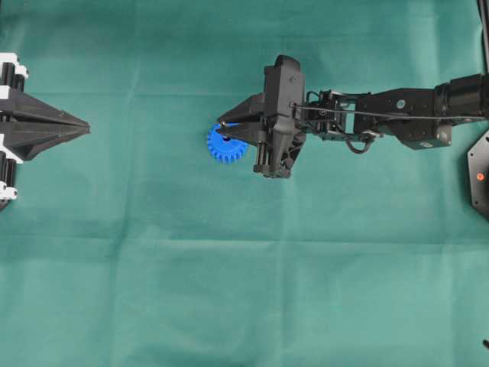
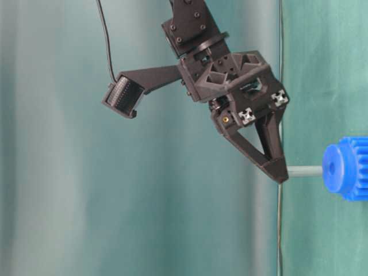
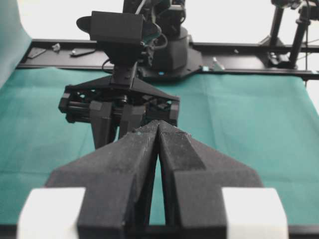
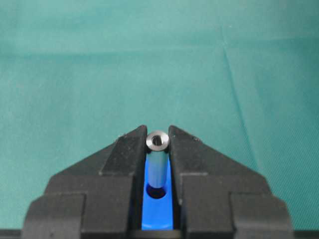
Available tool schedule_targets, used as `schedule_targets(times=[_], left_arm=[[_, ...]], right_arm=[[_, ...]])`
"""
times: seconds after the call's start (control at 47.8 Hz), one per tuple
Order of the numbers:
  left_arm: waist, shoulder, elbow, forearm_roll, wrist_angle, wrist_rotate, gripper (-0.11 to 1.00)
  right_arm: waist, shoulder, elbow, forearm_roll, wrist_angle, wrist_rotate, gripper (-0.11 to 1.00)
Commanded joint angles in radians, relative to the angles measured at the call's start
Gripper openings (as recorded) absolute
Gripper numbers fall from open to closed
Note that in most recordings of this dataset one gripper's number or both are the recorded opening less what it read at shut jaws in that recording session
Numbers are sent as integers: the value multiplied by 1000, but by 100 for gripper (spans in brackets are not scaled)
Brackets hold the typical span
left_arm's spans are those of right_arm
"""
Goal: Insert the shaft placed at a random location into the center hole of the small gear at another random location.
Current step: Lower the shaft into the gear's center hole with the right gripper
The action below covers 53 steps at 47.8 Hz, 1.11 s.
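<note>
Right wrist view shows the right gripper (image 4: pixel 158 144) clenched on the shaft (image 4: pixel 157 164), its lower end not yet in the small gear (image 4: pixel 157 211) beneath the fingertips.

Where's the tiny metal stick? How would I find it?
Look on the green cloth for the right arm's black fingers. They pinch the shaft, a short silvery pin held close to the blue small gear. It's the only shiny metal thing there.
</note>
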<state>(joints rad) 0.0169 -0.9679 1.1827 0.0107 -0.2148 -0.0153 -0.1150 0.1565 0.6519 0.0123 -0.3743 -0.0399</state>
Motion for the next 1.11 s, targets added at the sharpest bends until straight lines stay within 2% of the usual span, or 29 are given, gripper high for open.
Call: schedule_targets(times=[0.0, 0.586, 1.089], left_arm=[[2, 3, -26, 2, -6, -2, 0], [2, 3, -28, 2, -5, -2, 0], [2, 5, -26, 3, -5, -2, 0]], right_arm=[[0, -11, -15, -3, -8, -14, 13], [0, 95, -12, 3, -31, 2, 13], [0, 98, -14, 3, -37, 5, 14]])
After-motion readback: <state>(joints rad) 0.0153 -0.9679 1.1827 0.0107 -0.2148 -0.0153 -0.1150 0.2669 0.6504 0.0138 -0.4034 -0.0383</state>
